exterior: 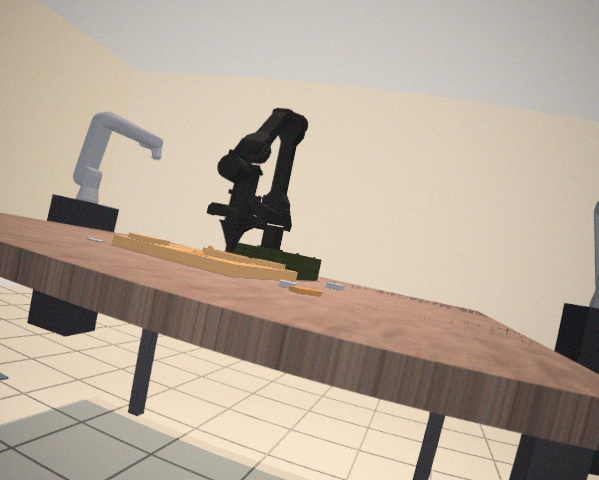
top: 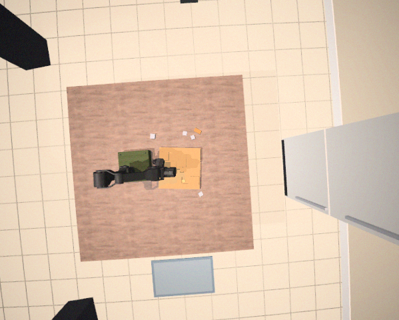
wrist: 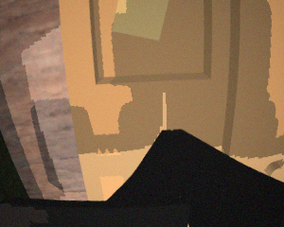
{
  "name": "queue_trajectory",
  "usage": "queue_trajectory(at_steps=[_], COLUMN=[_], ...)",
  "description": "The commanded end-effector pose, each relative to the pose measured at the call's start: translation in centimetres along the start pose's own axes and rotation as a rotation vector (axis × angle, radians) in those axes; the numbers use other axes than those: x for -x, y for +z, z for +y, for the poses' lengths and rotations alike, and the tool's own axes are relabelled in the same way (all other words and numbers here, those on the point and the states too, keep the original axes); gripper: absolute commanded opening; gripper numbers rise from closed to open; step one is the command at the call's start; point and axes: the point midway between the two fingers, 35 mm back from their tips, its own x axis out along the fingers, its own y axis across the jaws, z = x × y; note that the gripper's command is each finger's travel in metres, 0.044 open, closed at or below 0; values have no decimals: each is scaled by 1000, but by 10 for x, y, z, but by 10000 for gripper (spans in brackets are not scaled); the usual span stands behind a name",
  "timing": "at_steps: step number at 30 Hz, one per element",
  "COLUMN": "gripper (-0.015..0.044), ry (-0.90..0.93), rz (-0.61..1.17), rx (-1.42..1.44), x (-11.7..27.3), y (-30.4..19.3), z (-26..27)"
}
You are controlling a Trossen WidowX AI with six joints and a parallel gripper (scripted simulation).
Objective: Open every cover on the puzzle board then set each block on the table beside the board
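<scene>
In the exterior view, the arm (top: 134,177) (exterior: 287,160) bends at a high elbow, upper centre, its end effector (top: 170,171) (exterior: 229,246) (wrist: 171,139) pointing down, fingers together, at the board (top: 193,153) (exterior: 185,259) (wrist: 78,71), which lies on the counter (top: 123,223) (exterior: 382,330) (wrist: 47,61) centre-left of the frame.

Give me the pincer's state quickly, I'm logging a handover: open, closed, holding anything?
The pincer: closed, holding nothing.
</scene>
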Motion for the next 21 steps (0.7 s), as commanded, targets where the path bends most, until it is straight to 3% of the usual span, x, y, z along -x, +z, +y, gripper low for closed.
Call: queue_trajectory(at_steps=[1,21], gripper=[0,0], ry=[21,21], rz=[-3,-4], rx=[6,6], x=[-8,-10], y=[1,9], z=[5,4])
